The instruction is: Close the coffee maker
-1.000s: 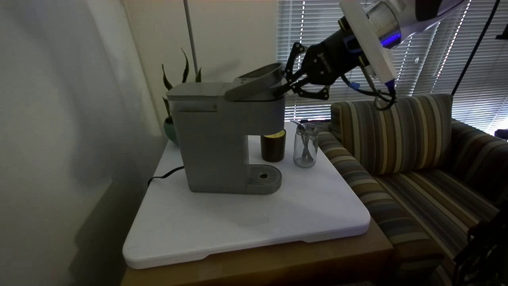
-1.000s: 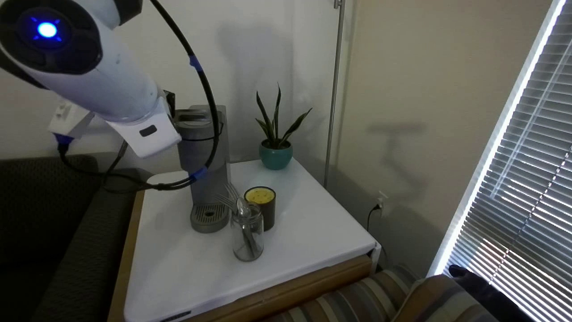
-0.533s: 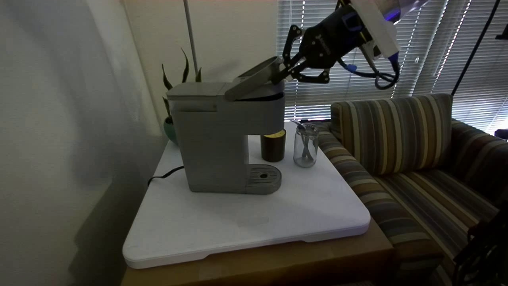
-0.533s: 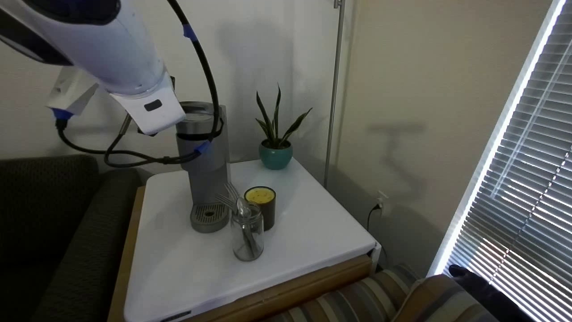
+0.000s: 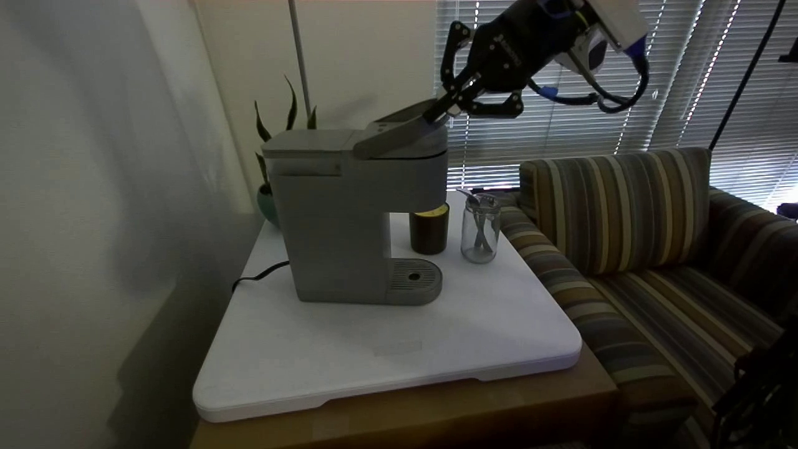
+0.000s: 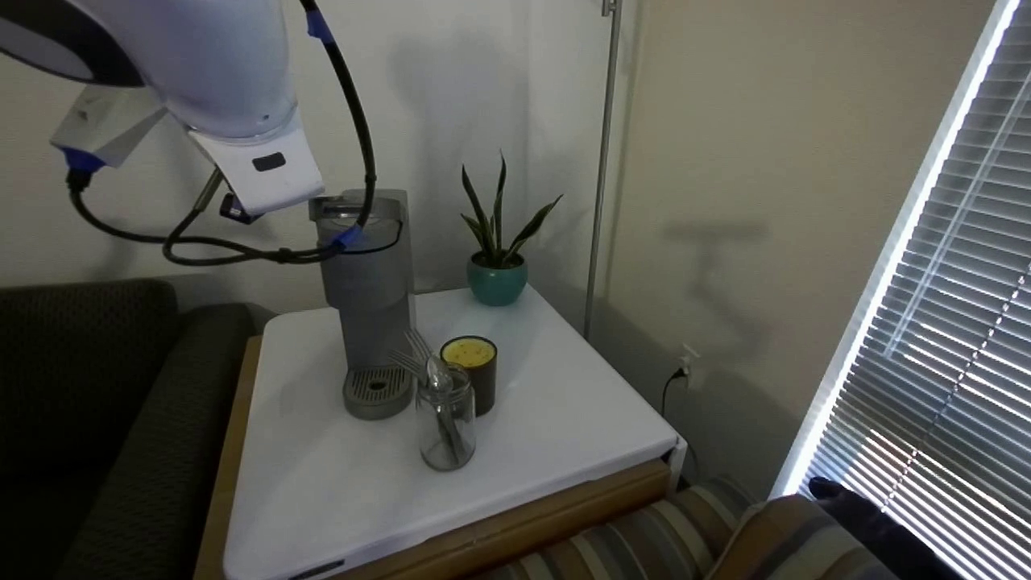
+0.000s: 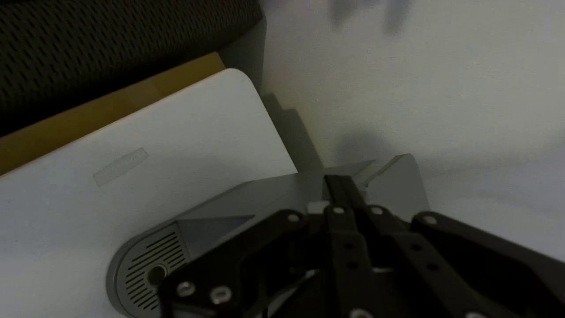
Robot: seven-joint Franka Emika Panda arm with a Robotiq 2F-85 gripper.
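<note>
Exterior view, left side of the white tabletop (image 5: 349, 355): a potted plant (image 5: 267, 204) peeks out from behind the coffee maker (image 5: 340, 224), and a black cord (image 5: 262, 273) trails off beside it; the machine itself stands upright, its drip tray (image 5: 414, 280) facing right; over that tray the grey lid (image 5: 399, 140) slopes up to its front rim, a thin dark seam beneath; whether it is latched I cannot tell; the gripper (image 5: 431, 117) slants down from the upper right, its tips against or just over that rim, I cannot say which; below and behind, near each other, stand a dark cup (image 5: 429, 234) with something yellow inside and, to its right, a glass jar (image 5: 472, 240) of cutlery (image 5: 480, 231); past the tabletop's edge sits a striped armchair (image 5: 617, 212), with window blinds (image 5: 679, 118) beyond it. Wrist view: the drip tray shows at lower left; the fingers (image 7: 342, 192), right of it, are narrow, lying close side by side, dark over the machine's grey body; in an exterior view the white arm (image 6: 225, 64), at upper left, screens them from me, the coffee maker below and to its right.
</note>
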